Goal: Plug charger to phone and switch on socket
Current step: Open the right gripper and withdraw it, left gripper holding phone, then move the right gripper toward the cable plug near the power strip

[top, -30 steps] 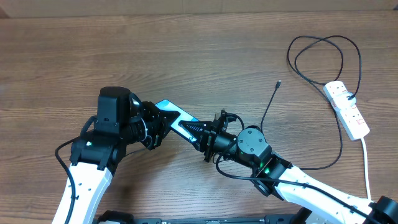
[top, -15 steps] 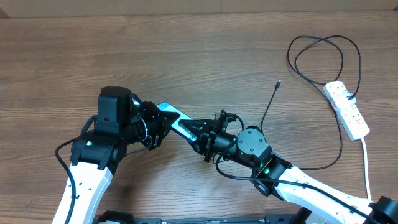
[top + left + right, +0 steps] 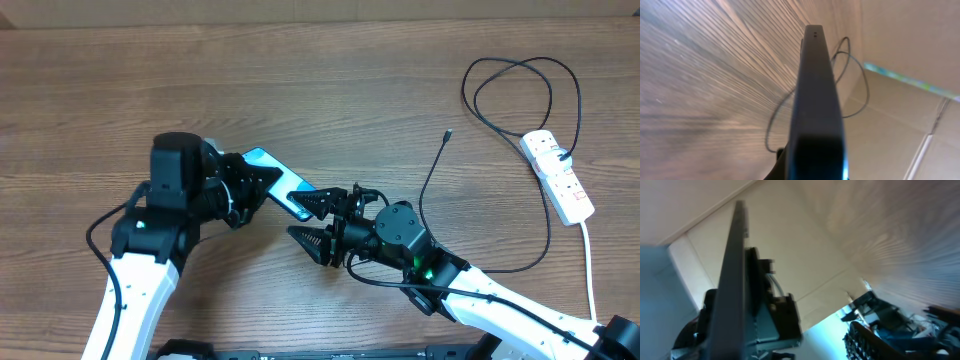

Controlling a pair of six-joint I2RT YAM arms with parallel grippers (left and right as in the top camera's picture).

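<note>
Near the middle of the table [image 3: 300, 80], the right claw [image 3: 312, 221] has let go of the phone [image 3: 272, 168]. It now gapes wide and holds nothing, its upper finger just beside the phone's end. The left claw [image 3: 250, 182] stays clamped on the phone. The charger [image 3: 430, 180] lies well apart, toward the socket [image 3: 558, 175].

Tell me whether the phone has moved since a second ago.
Yes. The phone, gripped by the left pincer, has shifted slightly left and up in the overhead view, away from the power strip; the right pincer has opened off it.
</note>
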